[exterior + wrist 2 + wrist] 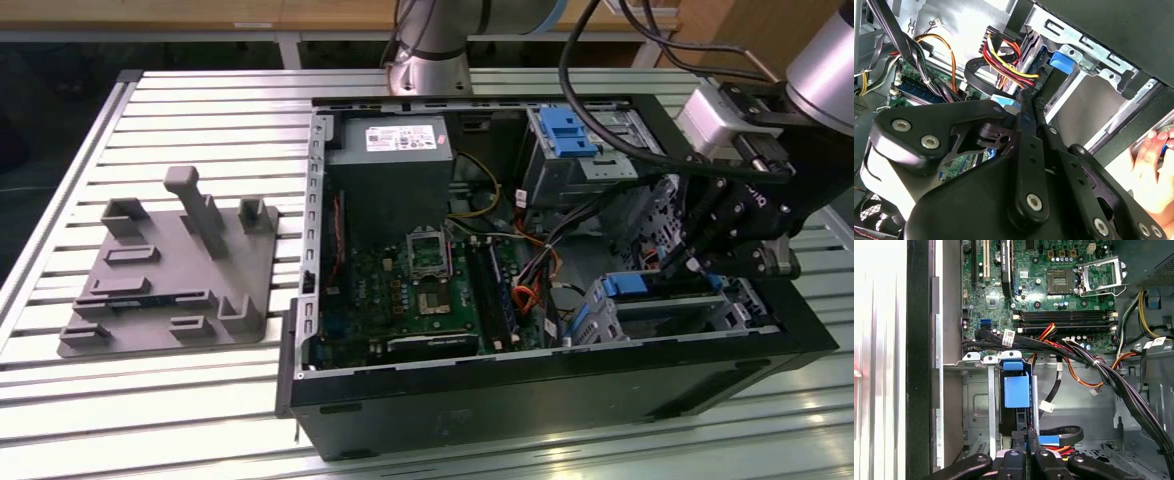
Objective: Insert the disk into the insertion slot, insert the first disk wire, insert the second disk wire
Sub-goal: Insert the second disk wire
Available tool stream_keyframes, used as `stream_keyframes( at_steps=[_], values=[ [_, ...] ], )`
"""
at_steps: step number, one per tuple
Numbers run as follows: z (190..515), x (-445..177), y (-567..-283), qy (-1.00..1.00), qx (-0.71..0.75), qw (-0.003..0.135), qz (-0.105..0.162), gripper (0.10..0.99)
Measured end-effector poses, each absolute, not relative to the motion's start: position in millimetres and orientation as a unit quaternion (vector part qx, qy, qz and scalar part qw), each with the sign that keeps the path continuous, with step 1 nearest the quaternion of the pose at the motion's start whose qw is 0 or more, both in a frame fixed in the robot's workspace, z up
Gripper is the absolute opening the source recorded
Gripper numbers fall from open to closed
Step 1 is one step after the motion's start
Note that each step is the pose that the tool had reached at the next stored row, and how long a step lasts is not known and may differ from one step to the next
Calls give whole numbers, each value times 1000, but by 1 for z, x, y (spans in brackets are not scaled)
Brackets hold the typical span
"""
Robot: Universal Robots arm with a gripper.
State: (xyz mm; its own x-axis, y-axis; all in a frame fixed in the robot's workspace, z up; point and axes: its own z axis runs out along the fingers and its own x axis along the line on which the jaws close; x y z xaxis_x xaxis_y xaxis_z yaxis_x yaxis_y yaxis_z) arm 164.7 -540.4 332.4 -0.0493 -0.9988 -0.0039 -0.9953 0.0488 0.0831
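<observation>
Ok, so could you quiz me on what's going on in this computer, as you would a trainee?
1. True or false: the gripper hangs over the grey plate that lies outside the computer case.
2. The plastic frame on the disk near the gripper is: A red, B blue, C green.
3. In the second wrist view, which part of a person shows beside the case?

Key: 1 false, it is inside the case. 2 B. 3 a hand.
</observation>
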Motion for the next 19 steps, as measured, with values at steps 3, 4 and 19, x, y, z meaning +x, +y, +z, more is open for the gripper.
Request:
stream_keyframes(
  at_steps=[3, 4, 19],
  values=[
    [331, 165, -540, -724, 689, 28, -31, 141],
    [331, 165, -540, -724, 689, 28, -31, 141],
    [327, 165, -541, -724, 689, 27, -32, 208]
  ],
)
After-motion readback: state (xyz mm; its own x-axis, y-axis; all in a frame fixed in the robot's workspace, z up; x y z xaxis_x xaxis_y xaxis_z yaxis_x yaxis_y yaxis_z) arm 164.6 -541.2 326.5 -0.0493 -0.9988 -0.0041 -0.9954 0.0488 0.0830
